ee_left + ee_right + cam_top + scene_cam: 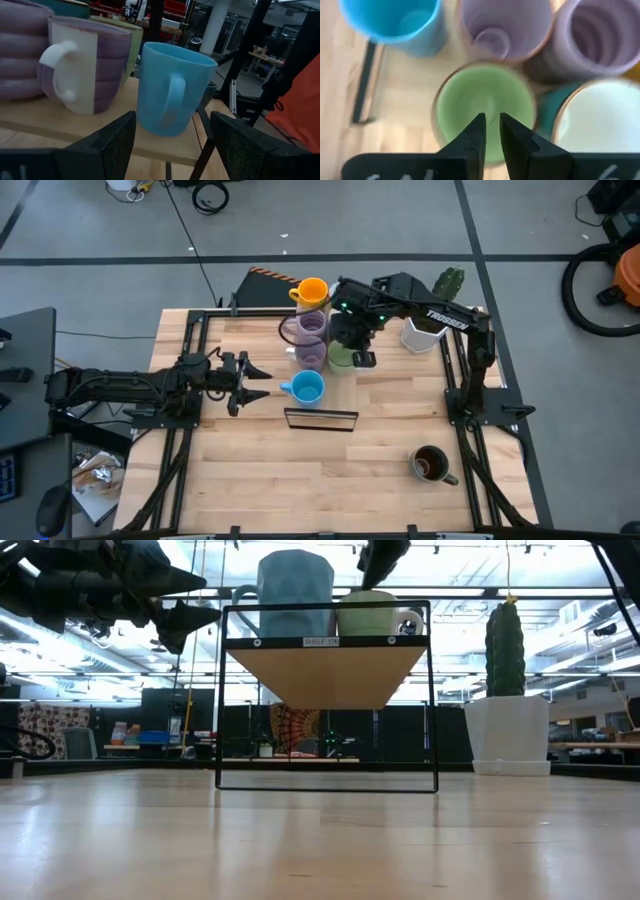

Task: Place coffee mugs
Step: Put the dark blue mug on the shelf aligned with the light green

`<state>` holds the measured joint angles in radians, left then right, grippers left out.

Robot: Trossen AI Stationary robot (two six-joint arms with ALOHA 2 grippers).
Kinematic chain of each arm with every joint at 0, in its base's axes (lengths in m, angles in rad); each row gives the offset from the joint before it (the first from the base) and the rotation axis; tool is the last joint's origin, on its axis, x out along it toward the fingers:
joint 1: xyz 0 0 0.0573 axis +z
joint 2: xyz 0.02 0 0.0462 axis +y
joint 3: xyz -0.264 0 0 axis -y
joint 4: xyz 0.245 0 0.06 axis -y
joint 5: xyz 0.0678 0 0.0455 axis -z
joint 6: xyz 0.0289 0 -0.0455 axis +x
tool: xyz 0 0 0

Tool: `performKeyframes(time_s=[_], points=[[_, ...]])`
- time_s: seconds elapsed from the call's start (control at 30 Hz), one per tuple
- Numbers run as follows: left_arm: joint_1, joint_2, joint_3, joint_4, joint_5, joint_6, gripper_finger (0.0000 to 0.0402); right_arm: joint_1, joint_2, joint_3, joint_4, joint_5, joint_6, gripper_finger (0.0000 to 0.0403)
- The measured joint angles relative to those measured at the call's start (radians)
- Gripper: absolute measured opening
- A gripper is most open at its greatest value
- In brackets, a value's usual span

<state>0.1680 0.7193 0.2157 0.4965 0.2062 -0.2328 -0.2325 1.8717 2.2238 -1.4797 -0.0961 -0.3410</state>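
Pale wooden table [250, 480] carries a small black-framed shelf [327, 640] where the mugs cluster: orange [312, 290], two purple [306, 330], blue [305, 388] and green [342, 356]. Near right, away from the cactus pot [425, 332], a brown mug [430, 464] sits apart. Right gripper [490, 131] hovers over the green mug, fingers almost closed, empty. Left gripper [170, 145] spreads wide, empty, facing the blue mug's handle; the low view shows the shelf's raised board.

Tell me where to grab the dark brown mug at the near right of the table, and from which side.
Grip the dark brown mug by its rim wall, coming straight down: it stands upright, mouth open, alone on the table. Keep off the handle, which juts toward the right edge.
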Motion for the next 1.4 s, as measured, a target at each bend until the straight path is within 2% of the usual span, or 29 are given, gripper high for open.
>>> performKeyframes(time_s=[0.13, 0.23, 0.3, 0.37, 0.53, 0.77, 0.87, 1.0, 1.2, 1.4], points=[[0.000, 0.000, 0.000, -0.002, 0.000, -0.009, 0.0263, 0.024, -0.027, 0.000, -0.090, -0.003, 0.064, 0.0083], [0.000, 0.000, 0.000, 0.000, 0.000, -0.014, 0.0263, 0.042, -0.055, -0.011, -0.085, -0.002, 0.152, 0.0115], [0.000, 0.000, 0.000, 0.000, 0.000, -0.019, 0.0263, 0.060, -0.088, -0.037, -0.089, 0.044, 0.187, 0.0137], [0.000, 0.000, 0.000, 0.000, 0.000, -0.024, 0.0263, 0.076, -0.123, -0.081, -0.088, 0.117, 0.229, 0.0156], [0.000, 0.000, 0.000, -0.015, 0.000, -0.021, 0.0263, 0.118, -0.222, -0.265, 0.010, 0.130, 0.303, 0.0185], [0.000, 0.000, 0.000, -0.024, 0.000, -0.022, 0.0263, 0.181, -0.415, -0.620, 0.126, 0.119, 0.469, 0.0189], [0.000, 0.000, 0.000, -0.029, 0.000, -0.031, 0.0263, 0.215, -0.490, -0.780, 0.160, 0.043, 0.623, 0.0189], [0.000, 0.000, 0.000, -0.054, -0.011, -0.033, 0.0263, 0.316, -0.542, -0.954, 0.212, -0.020, 0.810, 0.0189], [0.000, 0.000, 0.000, -0.084, -0.046, -0.037, 0.0263, 0.458, -0.544, -1.035, 0.203, -0.117, 0.932, 0.0188], [0.000, 0.000, 0.000, -0.085, -0.049, -0.045, 0.0263, 0.579, -0.542, -1.035, 0.191, -0.080, 1.027, 0.0188]])
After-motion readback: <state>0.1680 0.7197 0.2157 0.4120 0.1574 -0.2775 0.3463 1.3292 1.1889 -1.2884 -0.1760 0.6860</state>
